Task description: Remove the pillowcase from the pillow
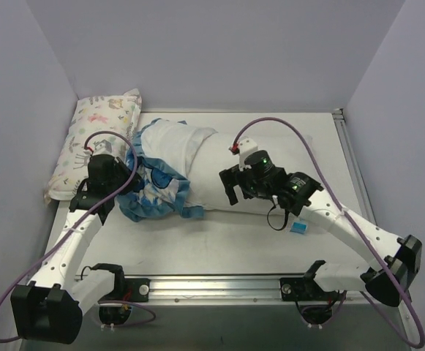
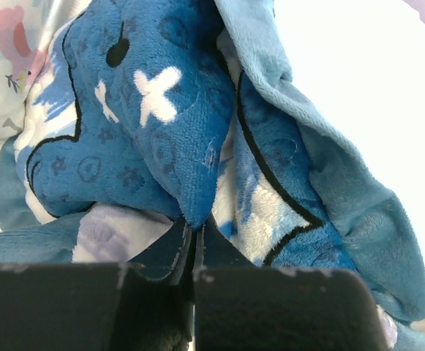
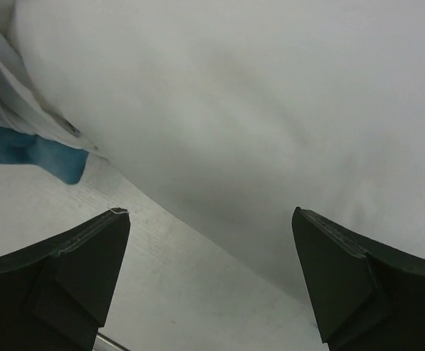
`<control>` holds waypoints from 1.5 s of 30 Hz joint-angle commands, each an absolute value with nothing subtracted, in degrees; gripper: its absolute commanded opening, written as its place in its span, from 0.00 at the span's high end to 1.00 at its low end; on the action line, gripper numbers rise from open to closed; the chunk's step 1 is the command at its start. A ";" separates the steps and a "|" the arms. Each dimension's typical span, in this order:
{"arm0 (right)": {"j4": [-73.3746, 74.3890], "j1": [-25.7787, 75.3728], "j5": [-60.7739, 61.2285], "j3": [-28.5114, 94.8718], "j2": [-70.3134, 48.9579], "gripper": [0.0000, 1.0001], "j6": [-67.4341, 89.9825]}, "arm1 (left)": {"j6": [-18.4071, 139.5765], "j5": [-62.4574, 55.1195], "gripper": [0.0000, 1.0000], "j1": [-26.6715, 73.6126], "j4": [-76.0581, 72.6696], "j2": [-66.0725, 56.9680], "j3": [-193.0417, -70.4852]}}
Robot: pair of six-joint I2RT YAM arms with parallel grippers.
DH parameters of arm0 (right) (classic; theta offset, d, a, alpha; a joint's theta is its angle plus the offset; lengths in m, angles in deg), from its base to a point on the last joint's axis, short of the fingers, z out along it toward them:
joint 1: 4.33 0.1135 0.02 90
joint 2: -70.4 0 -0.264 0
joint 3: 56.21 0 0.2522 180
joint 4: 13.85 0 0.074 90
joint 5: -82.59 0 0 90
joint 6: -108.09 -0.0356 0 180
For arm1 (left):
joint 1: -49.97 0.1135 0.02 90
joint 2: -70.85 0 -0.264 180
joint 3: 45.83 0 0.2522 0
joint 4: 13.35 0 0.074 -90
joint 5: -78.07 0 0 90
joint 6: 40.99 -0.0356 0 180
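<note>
No legible text, brand or number in any view, white cross-shaped mark on blue pillowcase (image 2: pixel 157 91) reads as pattern only, small blue tag (image 1: pixel 298 227) beside pillow (image 1: pixel 208 157) too small to read

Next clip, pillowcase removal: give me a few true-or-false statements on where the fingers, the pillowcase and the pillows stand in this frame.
1. The left fingers are shut on a fold of the pillowcase. True.
2. The right fingers are clamped on the pillow. False: they stand wide open with nothing between them, just over the pillow's near edge.
3. The pillowcase covers the whole pillow. False: it is bunched at the pillow's left end, and the right part lies bare.
4. A small animal-print pillow lies to the left of the pillowcase. True.
</note>
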State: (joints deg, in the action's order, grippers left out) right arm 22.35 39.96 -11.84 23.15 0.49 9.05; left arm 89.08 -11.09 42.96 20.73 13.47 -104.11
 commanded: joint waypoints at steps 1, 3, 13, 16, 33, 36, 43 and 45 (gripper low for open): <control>18.20 43.12 -21.82 19.87 -3.41 0.00 14.66 | 88.56 -11.49 1.00 41.62 17.37 13.29 -106.79; 15.74 44.62 -22.70 17.68 -4.21 0.00 15.54 | 88.12 -11.49 1.00 41.36 17.72 13.20 -107.23; 10.99 50.34 -34.56 13.27 -10.17 0.00 16.42 | 83.64 -9.03 0.75 39.69 21.41 14.77 -109.52; 10.72 50.34 -38.52 15.19 -14.14 0.10 15.72 | 83.02 -8.24 0.47 39.25 22.47 15.66 -110.66; 20.56 44.98 -31.06 31.01 -17.58 1.00 7.63 | 92.68 -22.56 0.13 19.83 27.92 27.17 -104.25; 22.50 43.75 -28.78 32.86 -17.14 1.00 7.10 | 96.81 -25.37 0.13 15.79 27.13 29.45 -99.78; 24.17 42.34 -27.10 34.54 -16.52 1.00 6.93 | 102.00 -29.77 0.09 12.26 21.35 32.80 -93.53; 24.26 42.16 -27.19 34.45 -16.08 1.00 6.75 | 102.00 -30.47 0.08 12.26 19.31 31.40 -93.17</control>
